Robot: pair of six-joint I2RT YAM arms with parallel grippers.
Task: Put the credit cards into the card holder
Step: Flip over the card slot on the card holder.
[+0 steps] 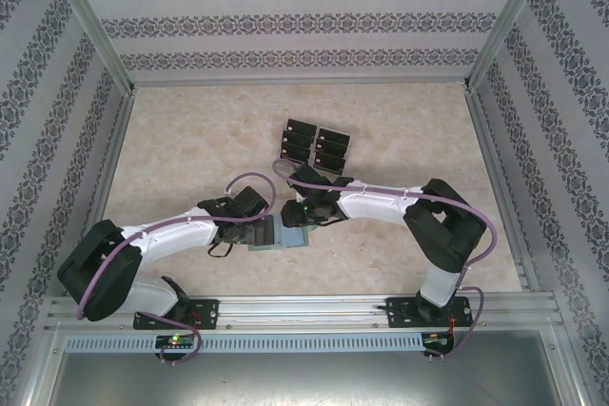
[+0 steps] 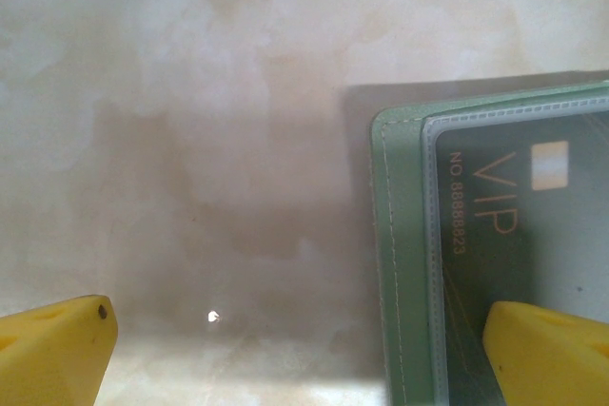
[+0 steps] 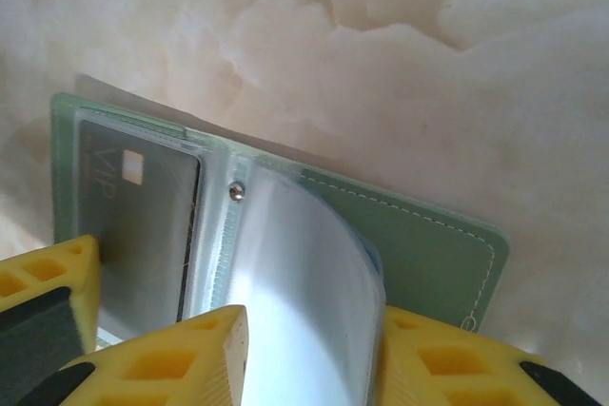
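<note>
The grey-green card holder [image 1: 277, 236] lies open on the table between both grippers. A black VIP card [image 2: 519, 235] with a yellowish chip sits inside its clear sleeve, also visible in the right wrist view as the card [image 3: 143, 225]. My left gripper [image 2: 300, 357] is open wide, and its right finger [image 2: 552, 349] rests on that sleeve. My right gripper [image 3: 314, 368] is closed around a clear sleeve leaf [image 3: 304, 273], which bows upward over the green cover [image 3: 419, 244]. Several more black credit cards [image 1: 316, 145] lie farther back.
The spare cards sit in a clear tray [image 1: 290, 126] behind the grippers. Patterned walls with metal posts enclose the marbled table [image 1: 190, 140]. The left finger [image 3: 43, 301] intrudes at the lower left of the right wrist view.
</note>
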